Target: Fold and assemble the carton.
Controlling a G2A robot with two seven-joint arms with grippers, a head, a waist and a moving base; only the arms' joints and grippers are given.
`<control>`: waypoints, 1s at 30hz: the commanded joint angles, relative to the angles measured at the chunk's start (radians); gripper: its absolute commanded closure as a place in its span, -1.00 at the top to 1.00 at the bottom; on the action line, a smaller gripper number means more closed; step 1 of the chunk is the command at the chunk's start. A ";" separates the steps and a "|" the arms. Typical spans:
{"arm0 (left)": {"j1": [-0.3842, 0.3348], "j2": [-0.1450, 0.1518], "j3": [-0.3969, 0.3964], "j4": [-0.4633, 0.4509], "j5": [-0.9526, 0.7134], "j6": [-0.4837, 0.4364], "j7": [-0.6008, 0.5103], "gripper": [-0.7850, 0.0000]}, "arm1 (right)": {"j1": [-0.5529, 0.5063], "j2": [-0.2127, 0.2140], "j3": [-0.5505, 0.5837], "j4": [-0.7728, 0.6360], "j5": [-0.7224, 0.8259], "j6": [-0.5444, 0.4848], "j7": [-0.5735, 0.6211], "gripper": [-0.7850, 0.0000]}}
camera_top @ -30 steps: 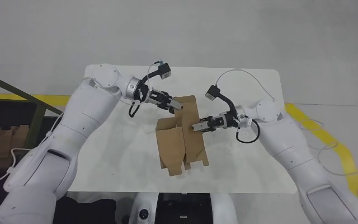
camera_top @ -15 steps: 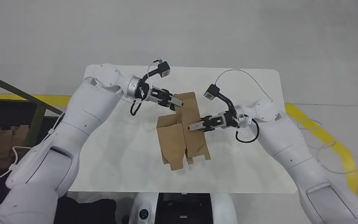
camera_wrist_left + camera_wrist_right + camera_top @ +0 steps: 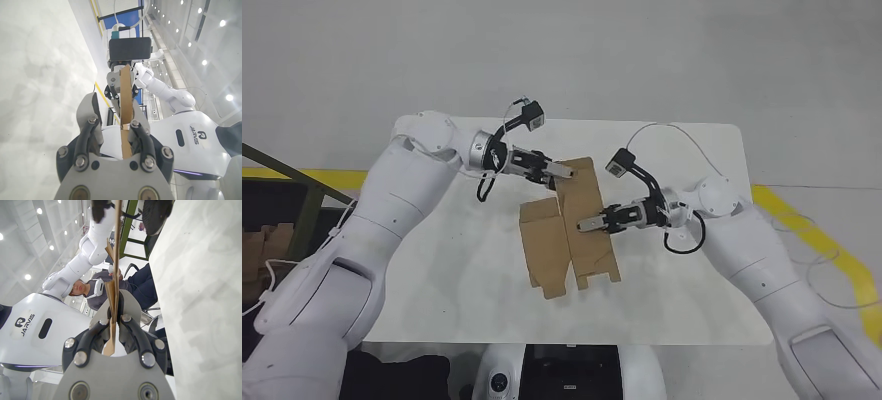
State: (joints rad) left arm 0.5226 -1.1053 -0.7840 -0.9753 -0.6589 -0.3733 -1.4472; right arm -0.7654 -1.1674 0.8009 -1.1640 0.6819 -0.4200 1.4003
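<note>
Carton (image 3: pixel 567 240), a flattened brown piece with flaps cut along its near edge, hangs over the middle of the white counter (image 3: pixel 442 270), held up between the two arms and not lying on the surface. The right tool (image 3: pixel 585 224) meets it from the right side, about halfway along that edge. In the right wrist view the right tool (image 3: pixel 114 306) is pressed together on the folded layers of carton (image 3: pixel 115 256), pinching them. The left tool (image 3: pixel 564 172) is at the carton's far left corner. In the left wrist view the left tool (image 3: pixel 113 106) is spread: the carton's edge (image 3: pixel 125 94) rests against one finger (image 3: pixel 139 115), while the other finger (image 3: pixel 89 111) stands apart from it with a clear gap.
</note>
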 commanded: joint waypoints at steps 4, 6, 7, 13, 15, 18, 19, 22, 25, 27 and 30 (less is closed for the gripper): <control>0.033 0.028 -0.067 -0.055 -0.016 -0.021 0.022 1.00 | -0.005 -0.001 0.009 0.027 0.050 0.008 0.008 -1.00; 0.056 0.042 -0.101 -0.081 -0.019 -0.030 0.031 1.00 | -0.007 -0.002 0.016 0.039 0.073 0.013 0.013 -1.00; 0.068 0.050 -0.118 -0.094 -0.017 -0.034 0.034 1.00 | -0.004 -0.002 0.018 0.042 0.071 0.014 0.014 -1.00; 0.143 0.085 -0.206 -0.153 -0.021 -0.044 0.044 1.00 | -0.002 0.003 0.049 0.036 0.037 0.009 -0.012 -1.00; 0.160 0.094 -0.229 -0.159 0.021 -0.054 0.066 1.00 | -0.011 0.007 0.066 0.017 0.027 0.016 -0.042 -1.00; 0.195 0.104 -0.253 -0.200 0.071 -0.033 0.130 1.00 | -0.038 0.015 0.099 -0.021 0.011 0.028 -0.105 -1.00; 0.207 0.107 -0.259 -0.221 0.087 -0.023 0.150 1.00 | -0.051 0.018 0.112 -0.035 0.010 0.030 -0.131 -1.00; 0.244 0.114 -0.274 -0.280 0.139 -0.001 0.198 1.00 | -0.098 0.029 0.153 -0.074 -0.003 0.040 -0.220 -1.00; 0.277 0.119 -0.287 -0.326 0.164 0.014 0.238 1.00 | -0.157 0.038 0.190 -0.126 -0.025 0.045 -0.321 -1.00; 0.298 0.121 -0.294 -0.347 0.168 0.019 0.267 1.00 | -0.197 0.043 0.210 -0.162 -0.048 0.053 -0.384 -1.00; 0.304 0.121 -0.296 -0.352 0.167 0.019 0.272 1.00 | -0.240 0.049 0.231 -0.204 -0.074 0.067 -0.448 -1.00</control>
State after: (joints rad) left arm 0.8271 -0.9844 -1.0808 -1.3283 -0.4918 -0.3536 -1.1734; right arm -0.9986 -1.1195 1.0292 -1.3608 0.6121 -0.3558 0.9628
